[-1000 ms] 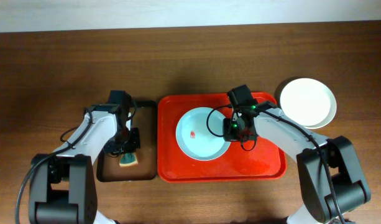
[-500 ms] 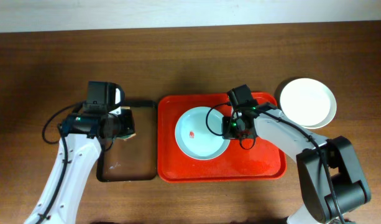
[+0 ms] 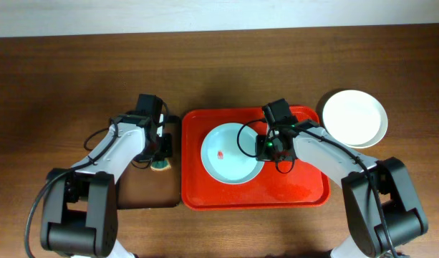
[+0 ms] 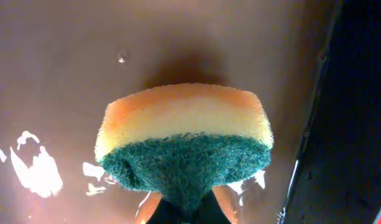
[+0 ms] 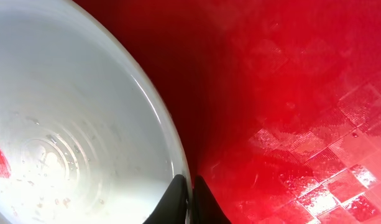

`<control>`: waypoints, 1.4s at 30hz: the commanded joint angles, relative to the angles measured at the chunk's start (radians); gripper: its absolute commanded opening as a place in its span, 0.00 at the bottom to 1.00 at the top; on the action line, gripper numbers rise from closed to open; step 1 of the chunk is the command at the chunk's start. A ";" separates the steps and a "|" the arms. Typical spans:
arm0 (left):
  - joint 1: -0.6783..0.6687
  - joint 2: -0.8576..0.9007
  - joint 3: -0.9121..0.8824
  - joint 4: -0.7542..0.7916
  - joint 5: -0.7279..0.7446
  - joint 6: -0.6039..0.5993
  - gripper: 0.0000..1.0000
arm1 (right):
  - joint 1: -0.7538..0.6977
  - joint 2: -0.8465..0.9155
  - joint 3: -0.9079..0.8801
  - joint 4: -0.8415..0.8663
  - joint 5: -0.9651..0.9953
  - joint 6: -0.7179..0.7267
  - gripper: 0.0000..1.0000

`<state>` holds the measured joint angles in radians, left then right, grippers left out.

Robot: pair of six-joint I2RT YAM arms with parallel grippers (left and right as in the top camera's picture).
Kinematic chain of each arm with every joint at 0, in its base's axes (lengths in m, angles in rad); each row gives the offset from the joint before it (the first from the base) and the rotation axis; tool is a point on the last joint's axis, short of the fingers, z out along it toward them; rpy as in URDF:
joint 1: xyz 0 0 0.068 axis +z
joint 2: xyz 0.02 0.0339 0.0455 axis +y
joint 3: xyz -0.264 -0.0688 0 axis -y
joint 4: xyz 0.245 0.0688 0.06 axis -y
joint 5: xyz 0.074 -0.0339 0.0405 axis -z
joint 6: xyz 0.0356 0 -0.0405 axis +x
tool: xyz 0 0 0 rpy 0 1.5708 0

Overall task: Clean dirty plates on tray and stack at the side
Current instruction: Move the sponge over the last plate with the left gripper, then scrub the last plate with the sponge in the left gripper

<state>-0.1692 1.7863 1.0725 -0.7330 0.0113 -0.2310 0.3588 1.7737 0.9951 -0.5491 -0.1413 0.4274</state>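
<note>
A pale plate (image 3: 232, 154) with a small red smear (image 3: 221, 153) lies on the red tray (image 3: 305, 186). My right gripper (image 3: 266, 148) is shut on this plate's right rim; in the right wrist view the fingertips (image 5: 176, 194) pinch the rim of the plate (image 5: 72, 118) above the tray (image 5: 289, 93). A stack of clean plates (image 3: 354, 117) stands right of the tray. My left gripper (image 3: 160, 156) is shut on a yellow and green sponge (image 3: 160, 165), which fills the left wrist view (image 4: 185, 140), above the black tray (image 3: 144, 188).
The narrow black tray (image 4: 66, 74) lies left of the red tray and has wet patches on it. Brown wooden table (image 3: 61, 72) surrounds both trays. The red tray's floor is wet and shiny in the right wrist view.
My left arm has swung in towards the red tray with the sponge lifted off the black tray. My right gripper and the plate have stayed in place.
</note>
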 commanded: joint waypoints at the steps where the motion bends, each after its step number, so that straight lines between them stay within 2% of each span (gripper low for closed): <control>1: -0.007 0.033 -0.037 0.000 0.011 -0.002 0.00 | 0.000 0.013 -0.007 -0.023 0.006 0.007 0.08; 4: -0.005 -0.015 0.045 -0.065 0.008 -0.003 0.00 | 0.000 0.012 -0.004 -0.023 -0.006 -0.008 0.04; 8: -0.008 -0.037 0.359 -0.353 0.008 -0.002 0.00 | 0.000 0.012 0.004 -0.034 -0.008 0.023 0.04; 11: -0.025 -0.035 0.380 -0.380 0.013 -0.002 0.00 | 0.002 0.012 0.004 -0.041 -0.073 0.068 0.04; 16: -0.197 -0.035 0.380 -0.325 0.058 -0.003 0.00 | 0.023 0.012 0.003 -0.038 -0.097 0.131 0.05; 18: -0.233 -0.035 0.380 -0.307 0.120 -0.003 0.00 | 0.023 0.012 0.003 -0.035 -0.020 0.131 0.20; 19: -0.254 -0.035 0.380 -0.293 0.132 -0.021 0.00 | 0.023 0.013 0.003 -0.034 -0.020 0.131 0.15; 20: -0.264 -0.035 0.380 -0.285 0.132 -0.047 0.00 | 0.023 0.013 0.003 -0.034 -0.020 0.127 0.04; 24: -0.315 -0.035 0.380 -0.263 0.130 -0.072 0.00 | 0.024 0.013 0.003 -0.038 -0.043 0.131 0.04; 31: -0.315 -0.004 0.347 -0.225 0.128 -0.095 0.00 | 0.036 0.013 -0.004 -0.024 -0.093 0.132 0.04; 35: -0.315 0.068 0.346 -0.183 0.132 -0.098 0.00 | 0.101 0.013 -0.004 0.008 -0.080 0.132 0.04; 42: -0.315 0.071 0.337 -0.119 0.125 -0.098 0.00 | 0.102 0.013 -0.004 0.007 -0.071 0.131 0.04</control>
<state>-0.4850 1.8572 1.4239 -0.8719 0.1276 -0.3183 0.4583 1.7760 0.9962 -0.5438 -0.2199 0.5541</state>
